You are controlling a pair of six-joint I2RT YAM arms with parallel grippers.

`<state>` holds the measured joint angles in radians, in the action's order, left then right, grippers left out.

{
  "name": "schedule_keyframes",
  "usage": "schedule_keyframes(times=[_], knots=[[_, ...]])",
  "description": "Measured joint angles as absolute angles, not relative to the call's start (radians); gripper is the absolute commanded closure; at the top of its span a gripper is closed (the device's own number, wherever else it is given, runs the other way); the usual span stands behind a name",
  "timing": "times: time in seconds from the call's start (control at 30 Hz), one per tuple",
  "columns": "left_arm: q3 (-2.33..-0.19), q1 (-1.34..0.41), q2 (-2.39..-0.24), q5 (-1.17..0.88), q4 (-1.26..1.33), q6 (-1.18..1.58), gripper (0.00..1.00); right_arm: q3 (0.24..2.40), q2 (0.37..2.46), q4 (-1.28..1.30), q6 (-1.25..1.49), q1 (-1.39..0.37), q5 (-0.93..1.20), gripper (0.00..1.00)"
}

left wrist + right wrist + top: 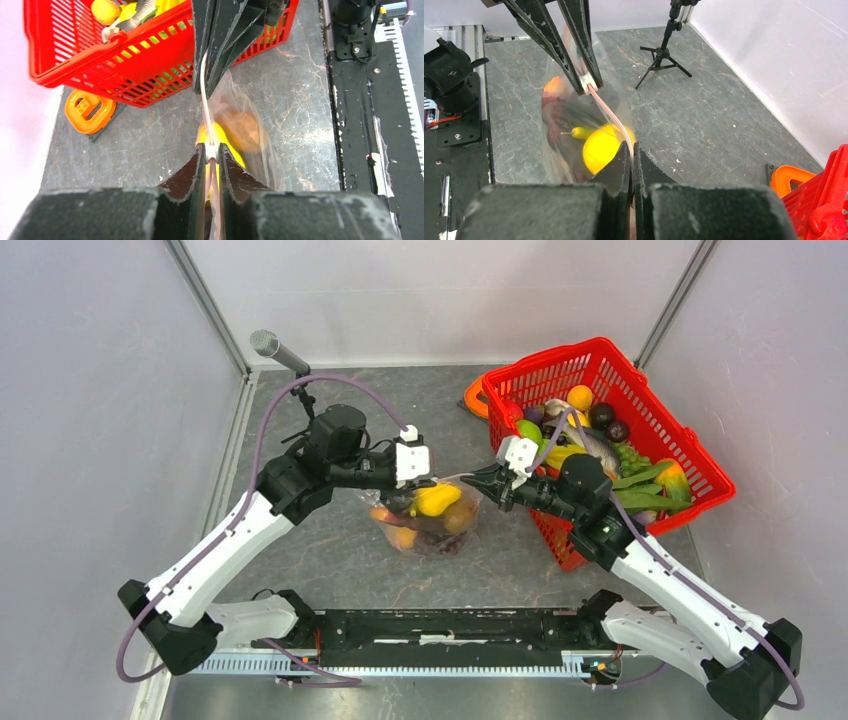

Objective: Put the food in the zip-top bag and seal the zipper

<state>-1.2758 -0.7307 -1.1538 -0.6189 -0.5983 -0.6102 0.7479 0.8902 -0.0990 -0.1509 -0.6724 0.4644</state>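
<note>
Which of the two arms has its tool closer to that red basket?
Right. The right tool pinches the zipper strip close beside the red basket. The left tool pinches the same strip farther away, at the white slider partway along the bag mouth.
</note>
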Motion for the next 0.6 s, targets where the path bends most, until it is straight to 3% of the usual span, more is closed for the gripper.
schedule_keyframes(times=[0.23, 0.37, 0.43, 0.47, 0.6], knots=[[-1.259, -0.731, -1.103, -0.596, -0.605, -0.609, 0.98, 0.743, 0.878, -0.115, -0.13, -0.672, 0.467, 1.0], [-1.257, -0.731, -1.097, -0.604, -0.604, -0.592, 0.98, 0.743, 0.879, -0.119, -0.119, -0.672, 0.482, 0.92], [-1.255, -0.731, -1.095, -0.608, -0.605, -0.586, 0.98, 0.746, 0.886, -0.118, -0.117, -0.671, 0.494, 0.76], [-1.254, -0.731, -1.093, -0.611, -0.604, -0.583, 0.98, 0.752, 0.892, -0.115, -0.118, -0.67, 0.5, 0.57], [-1.253, -0.731, -1.092, -0.63, -0.605, -0.569, 0.98, 0.785, 0.918, -0.087, -0.128, -0.666, 0.519, 0.42]])
